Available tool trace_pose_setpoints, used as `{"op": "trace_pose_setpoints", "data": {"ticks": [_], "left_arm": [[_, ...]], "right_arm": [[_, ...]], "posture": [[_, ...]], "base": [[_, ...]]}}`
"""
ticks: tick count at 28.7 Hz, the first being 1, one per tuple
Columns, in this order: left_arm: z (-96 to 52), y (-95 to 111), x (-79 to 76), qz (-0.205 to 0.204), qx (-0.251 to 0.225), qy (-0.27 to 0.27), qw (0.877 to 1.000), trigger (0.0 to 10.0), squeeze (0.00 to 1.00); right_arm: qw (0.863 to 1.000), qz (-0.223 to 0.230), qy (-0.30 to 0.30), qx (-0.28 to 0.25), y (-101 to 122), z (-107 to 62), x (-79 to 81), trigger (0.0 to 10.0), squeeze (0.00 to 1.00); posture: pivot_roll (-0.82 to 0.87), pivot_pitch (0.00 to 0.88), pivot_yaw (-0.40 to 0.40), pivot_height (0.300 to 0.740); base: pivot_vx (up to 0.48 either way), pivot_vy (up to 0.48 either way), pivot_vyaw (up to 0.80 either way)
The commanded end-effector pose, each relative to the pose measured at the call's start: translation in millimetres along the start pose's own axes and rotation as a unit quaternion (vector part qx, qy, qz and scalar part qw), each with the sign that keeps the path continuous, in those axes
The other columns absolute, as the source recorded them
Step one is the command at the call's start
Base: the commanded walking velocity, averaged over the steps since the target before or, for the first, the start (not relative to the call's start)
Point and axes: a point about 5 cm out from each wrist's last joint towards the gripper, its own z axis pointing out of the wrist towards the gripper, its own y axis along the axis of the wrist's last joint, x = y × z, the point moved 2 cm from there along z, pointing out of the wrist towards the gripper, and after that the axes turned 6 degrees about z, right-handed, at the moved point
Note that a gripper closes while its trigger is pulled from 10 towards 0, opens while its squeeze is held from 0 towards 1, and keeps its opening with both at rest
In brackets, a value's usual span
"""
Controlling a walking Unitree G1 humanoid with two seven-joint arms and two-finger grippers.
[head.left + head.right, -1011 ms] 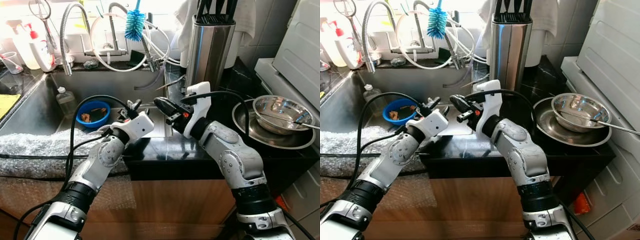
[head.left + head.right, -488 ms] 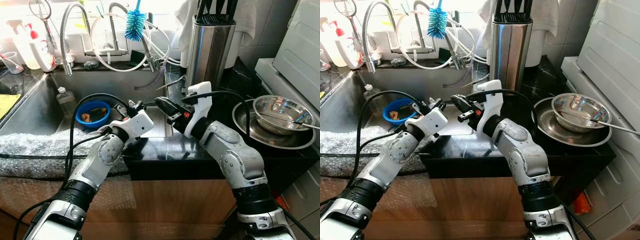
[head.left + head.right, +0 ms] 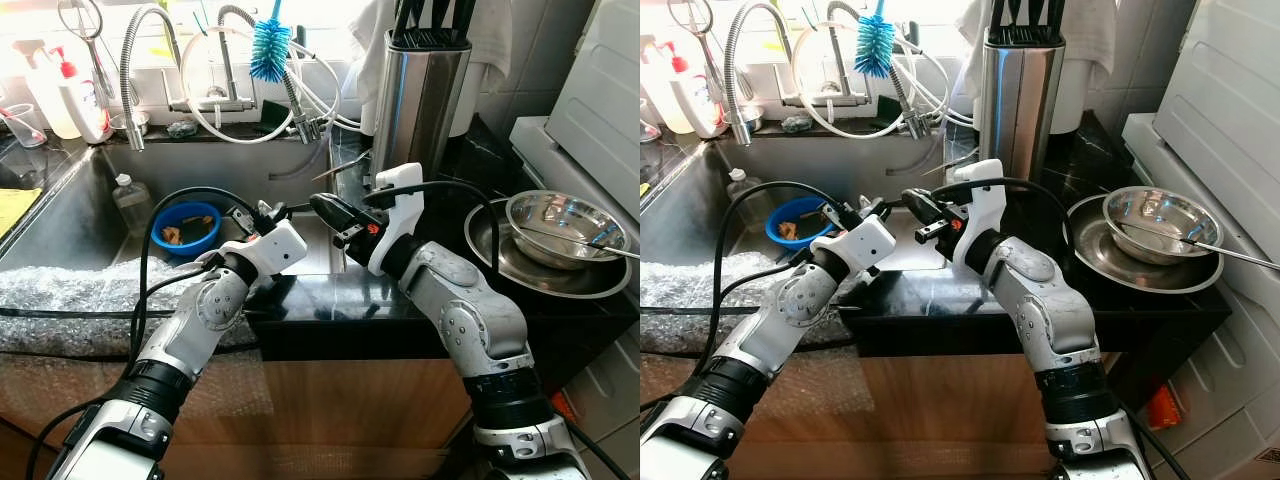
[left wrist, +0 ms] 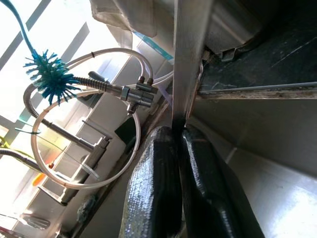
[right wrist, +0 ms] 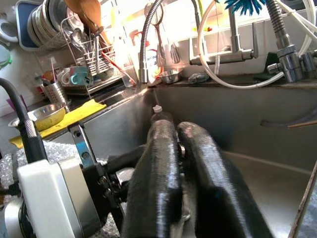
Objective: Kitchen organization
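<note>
Looking down from the head camera, you see both arms raised over the front edge of the steel sink [image 3: 60, 235], their grippers close together above the right part of the basin. Your left gripper [image 3: 262, 212] points toward the back of the sink; in its wrist view the two black fingers [image 4: 153, 188] lie pressed side by side with a flat metal utensil between them. Your right gripper [image 3: 325, 208] reaches in from the black counter [image 3: 330, 300] side, pointing leftward toward the left gripper's tip, and its wrist view shows the fingers [image 5: 163, 163] closed flat against each other, empty. A small metal piece sits just beneath them there, but you cannot tell what it is. The two grippers sit near each other, apparently not touching. Down in the basin, to the left of the left gripper, lies a blue bowl [image 3: 187, 225] with brownish scraps inside, and a small clear bottle [image 3: 127, 198] stands beside it, further left. Behind the sink, a blue bottle brush [image 3: 270, 50] hangs among the faucet hoses [image 3: 225, 90]. A tall steel knife block [image 3: 418, 85] stands on the counter behind the right arm. Further right, a steel bowl [image 3: 560, 225] with a utensil across it rests inside a wider steel pan [image 3: 500, 262]. Bubble wrap [image 3: 70, 290] covers the sink's near edge under the left arm.
</note>
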Motion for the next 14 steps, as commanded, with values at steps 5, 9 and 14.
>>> {"op": "trace_pose_setpoints", "data": {"ticks": [5,9,14], "left_arm": [[1.3,-3.4,1.4,0.001,0.009,-0.001,1.0,0.0,0.0],[1.2,-3.8,1.1,0.0,0.01,-0.001,1.0,0.0,0.0],[1.4,-6.5,1.0,0.001,0.017,0.0,1.0,0.0,0.0]], "right_arm": [[0.997,-0.036,-0.026,-0.057,23.4,1.2,0.5,10.0,0.0],[0.994,-0.044,-0.044,-0.086,36.0,0.1,-0.3,10.0,0.0],[0.977,-0.11,-0.111,-0.142,58.9,-9.0,-6.6,10.0,0.0]], "posture": [[-0.04,0.0,0.016,0.74],[-0.04,0.0,0.017,0.74],[-0.05,0.0,0.021,0.74]], "base": [[0.0,0.0,0.0],[0.0,0.0,0.0],[0.0,0.0,0.0]]}}
